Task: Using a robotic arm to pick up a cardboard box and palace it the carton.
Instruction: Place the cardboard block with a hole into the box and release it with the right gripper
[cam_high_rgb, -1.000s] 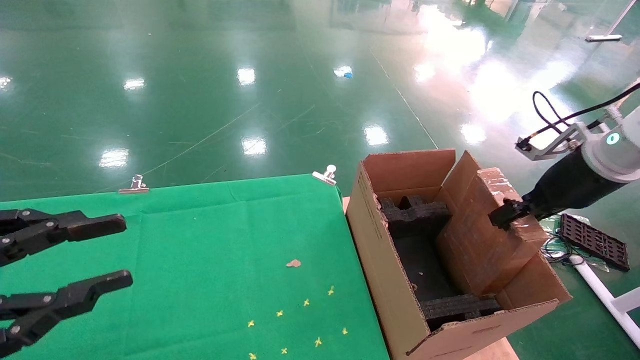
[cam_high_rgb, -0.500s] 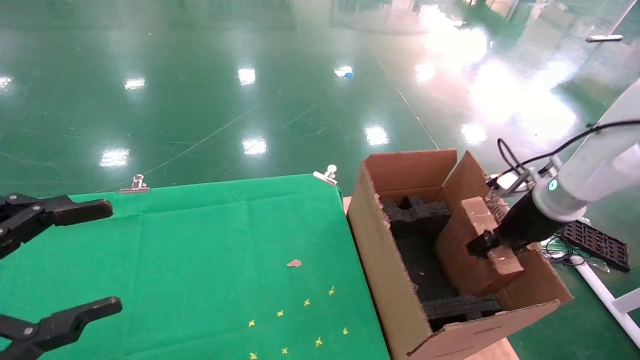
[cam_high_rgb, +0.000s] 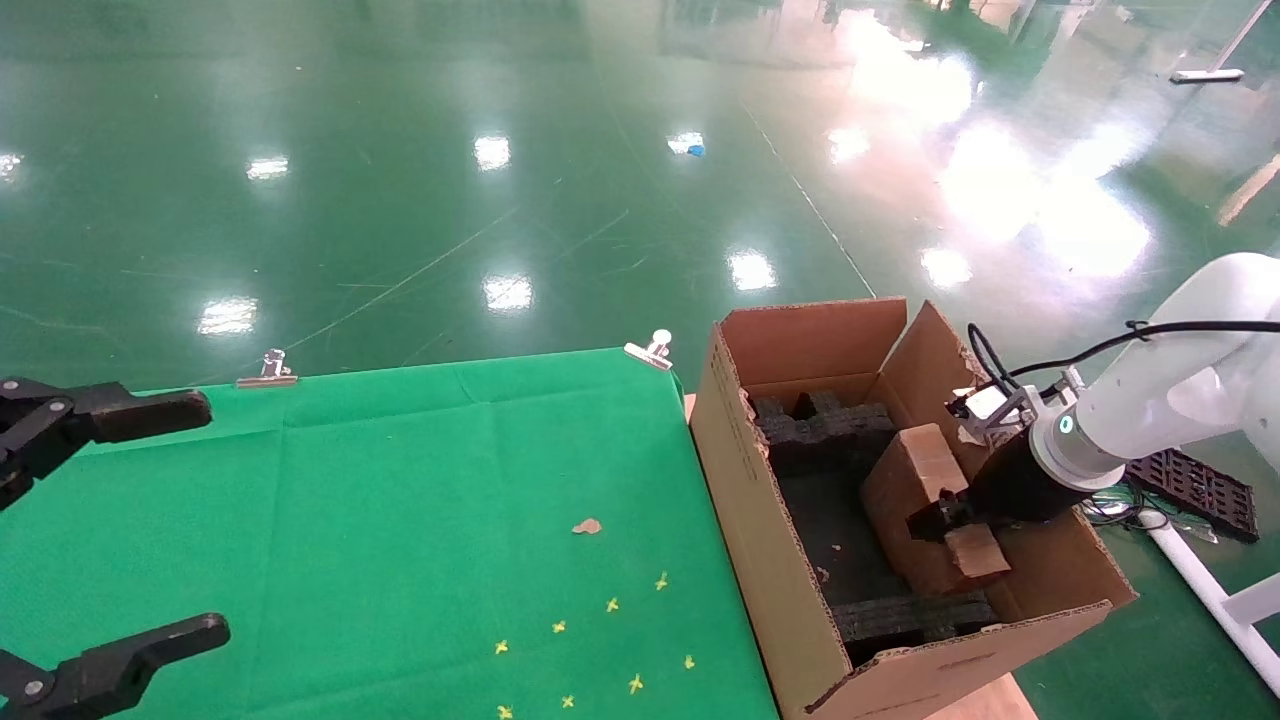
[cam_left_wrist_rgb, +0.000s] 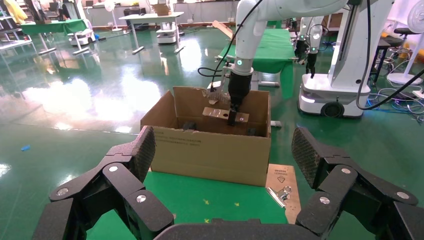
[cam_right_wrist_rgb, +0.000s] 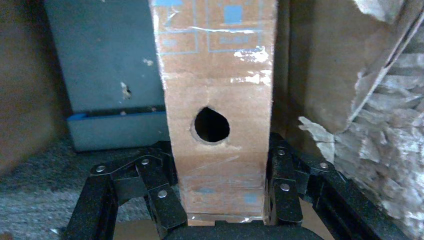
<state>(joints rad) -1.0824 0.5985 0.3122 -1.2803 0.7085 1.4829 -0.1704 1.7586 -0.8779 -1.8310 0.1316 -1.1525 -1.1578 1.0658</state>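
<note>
The small flat brown cardboard box (cam_high_rgb: 925, 510), pinched edgewise in our right gripper (cam_high_rgb: 940, 520), stands upright inside the large corrugated carton (cam_high_rgb: 760, 540), by its black foam blocks (cam_high_rgb: 915, 612).

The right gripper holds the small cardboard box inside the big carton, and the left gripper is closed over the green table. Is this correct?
Not quite: the left gripper is open, as the head view shows. The right gripper does hold the cardboard box inside the carton.

The head view looks forward and down, with the carton (cam_high_rgb: 790, 560) at four o'clock. The left wrist view faces that carton (cam_left_wrist_rgb: 210, 150) level from well apart. The right wrist view sits inside it, pressed close on the cardboard box (cam_right_wrist_rgb: 215, 115).
</note>
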